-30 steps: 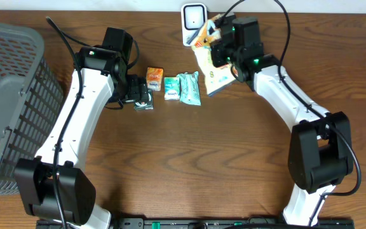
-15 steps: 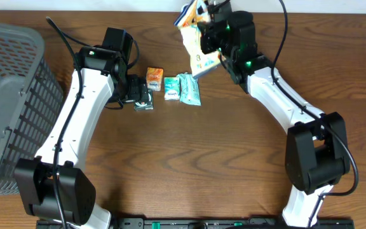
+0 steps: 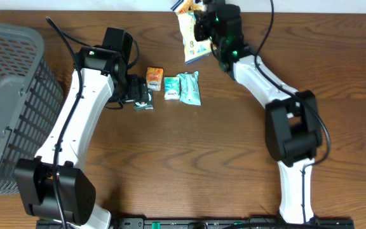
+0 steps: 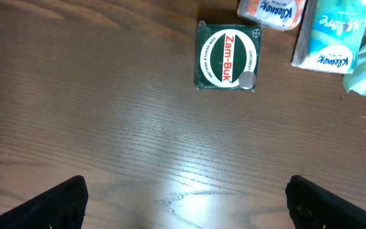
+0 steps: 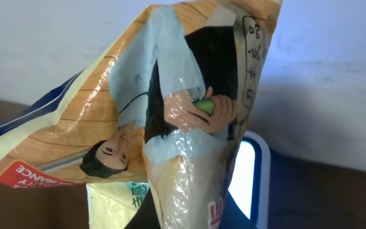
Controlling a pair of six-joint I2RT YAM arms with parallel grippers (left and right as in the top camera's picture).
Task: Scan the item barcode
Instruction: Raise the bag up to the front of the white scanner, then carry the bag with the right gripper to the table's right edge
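A glossy snack packet (image 3: 189,35) printed with a cartoon figure (image 5: 170,108) hangs at the table's far edge, with my right gripper (image 3: 204,27) shut on its lower part (image 5: 192,213). The white scanner with its lit panel (image 5: 248,172) stands just behind the packet in the right wrist view; in the overhead view the packet covers it. My left gripper (image 4: 184,194) hovers open over bare wood, a green Zam-Buk box (image 4: 226,56) lying ahead of it, apart from its fingers (image 4: 65,197). No barcode shows on the packet.
An orange Kleenex pack (image 3: 154,76), a white-and-green tissue pack (image 3: 171,87) and a teal pack (image 3: 190,88) lie in a row beside the Zam-Buk box (image 3: 144,102). A grey mesh basket (image 3: 5,95) fills the left side.
My right arm has carried the packet up and to the left, from beside the scanner to in front of it. The left arm has stayed still.
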